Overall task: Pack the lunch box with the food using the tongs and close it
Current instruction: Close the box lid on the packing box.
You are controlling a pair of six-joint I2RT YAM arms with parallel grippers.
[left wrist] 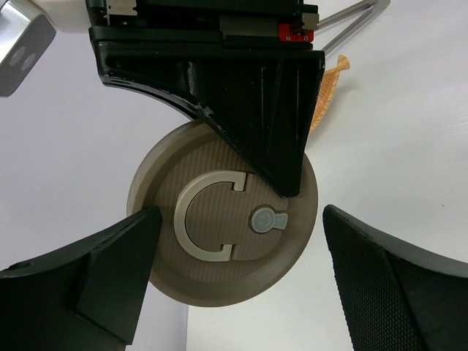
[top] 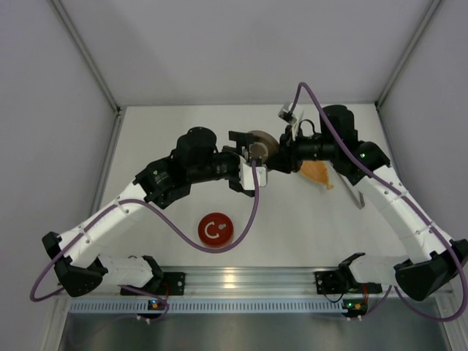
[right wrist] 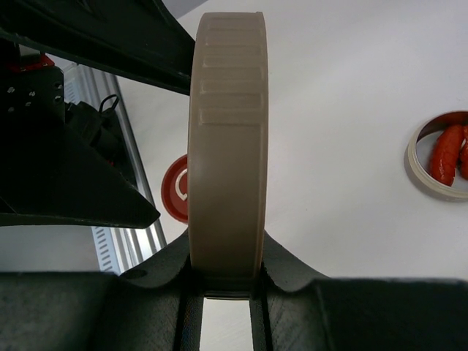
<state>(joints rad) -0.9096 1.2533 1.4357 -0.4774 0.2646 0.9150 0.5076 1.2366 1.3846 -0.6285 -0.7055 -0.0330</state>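
Note:
My right gripper (top: 281, 156) (right wrist: 227, 272) is shut on the rim of a round beige lid (top: 260, 143) (right wrist: 228, 131) and holds it on edge above the table. In the left wrist view the lid (left wrist: 219, 274) faces me, showing its C-shaped handle. My left gripper (top: 248, 159) (left wrist: 240, 219) is open, one finger on each side of the lid, not touching it. The lunch box (right wrist: 439, 157) is a round beige-rimmed tin with red food slices (right wrist: 444, 155) inside, at the right edge of the right wrist view. The grey tongs (top: 356, 196) (left wrist: 358, 16) lie beside the orange dish.
An orange leaf-shaped dish (top: 318, 174) (left wrist: 329, 91) lies under the right arm. A round red lid (top: 214, 231) (right wrist: 175, 191) lies flat near the front rail (top: 241, 279). White walls close the table at the left, back and right.

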